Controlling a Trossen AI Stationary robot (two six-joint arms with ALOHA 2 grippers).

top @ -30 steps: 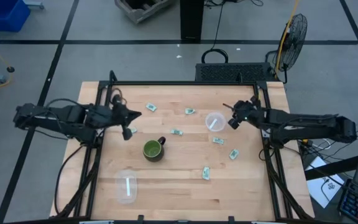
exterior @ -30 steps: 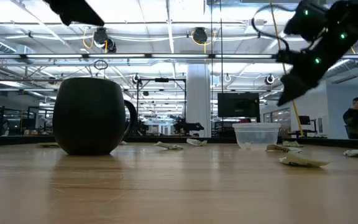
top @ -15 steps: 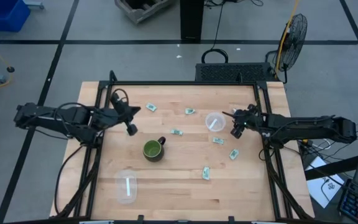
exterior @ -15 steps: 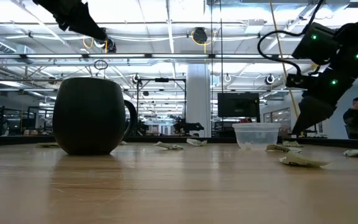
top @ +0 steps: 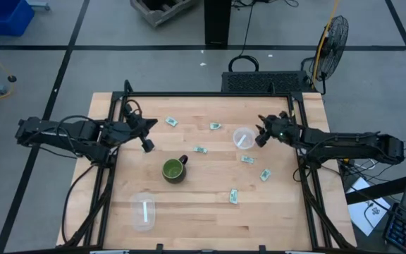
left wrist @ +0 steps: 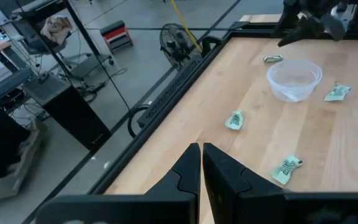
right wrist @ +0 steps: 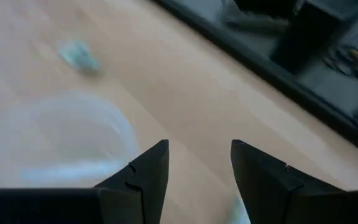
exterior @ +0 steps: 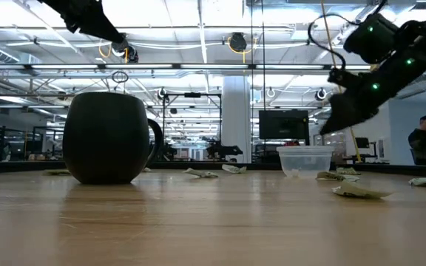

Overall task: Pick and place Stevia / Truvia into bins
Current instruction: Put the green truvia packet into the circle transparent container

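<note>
My right claw (top: 260, 140) hangs spread and empty just beside the clear bin (top: 243, 137), while my left claw (top: 147, 146) is pressed together above the counter (top: 203, 204).

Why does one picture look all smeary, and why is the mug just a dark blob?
Right wrist view: the round clear plastic tub and a pale green sachet are smeared. Low view: the dark green mug sits backlit by bright ceiling lights, so it reads as a silhouette.
</note>
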